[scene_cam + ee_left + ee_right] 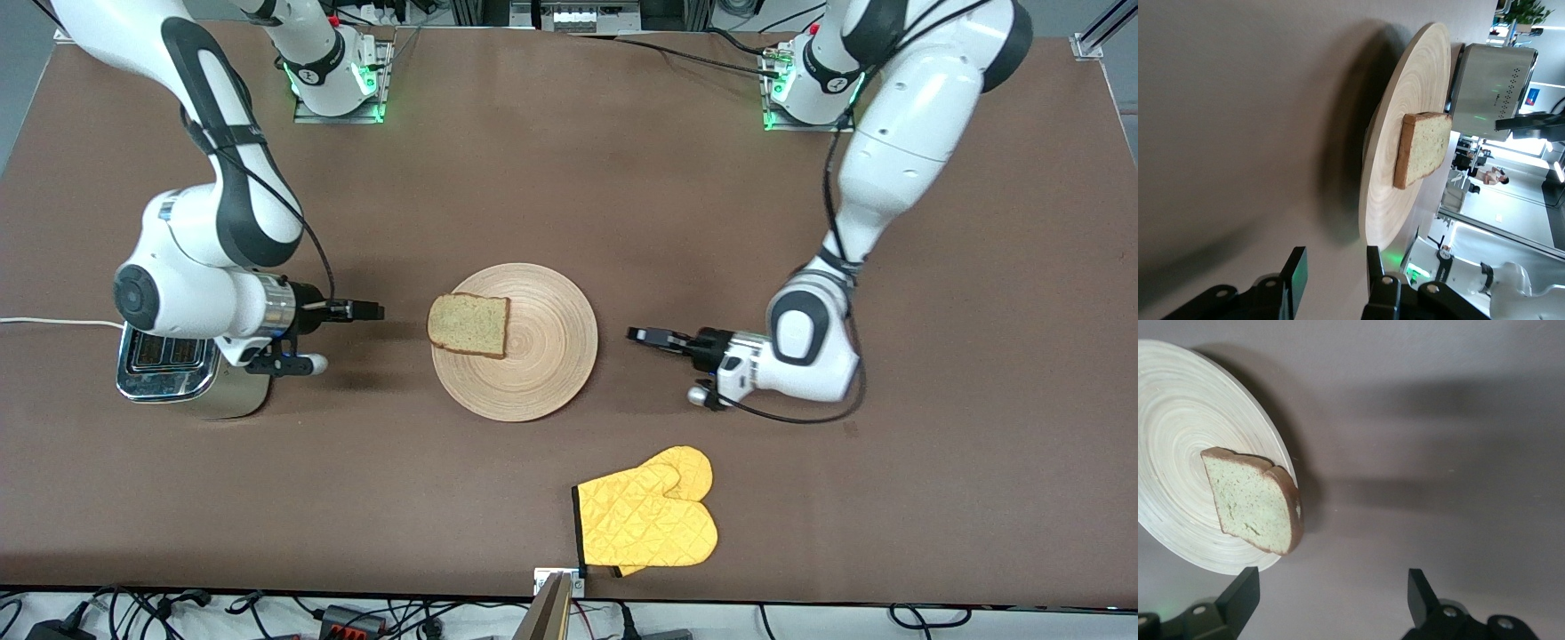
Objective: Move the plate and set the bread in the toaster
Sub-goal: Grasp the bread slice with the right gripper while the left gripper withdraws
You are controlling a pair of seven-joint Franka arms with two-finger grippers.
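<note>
The light-wood plate [551, 356] lies mid-table with the bread [468, 325] flat on it, at the rim toward the right arm's end. The chrome toaster [169, 369] stands at the right arm's end, partly under the right wrist. My right gripper [369, 311] is open and empty, well above the table between toaster and plate, pointing at the bread. My left gripper [642, 336] is open and empty, low beside the plate's rim on the left arm's side. The left wrist view shows its gripper [1335, 277], the plate [1405, 100], bread [1421, 157] and toaster [1491, 87]. The right wrist view shows its gripper [1331, 590], the plate [1178, 440] and bread [1255, 500].
A yellow oven mitt [649, 520] lies near the table's front edge, nearer the front camera than the plate. The toaster's white cord [53, 322] runs off the right arm's end of the table.
</note>
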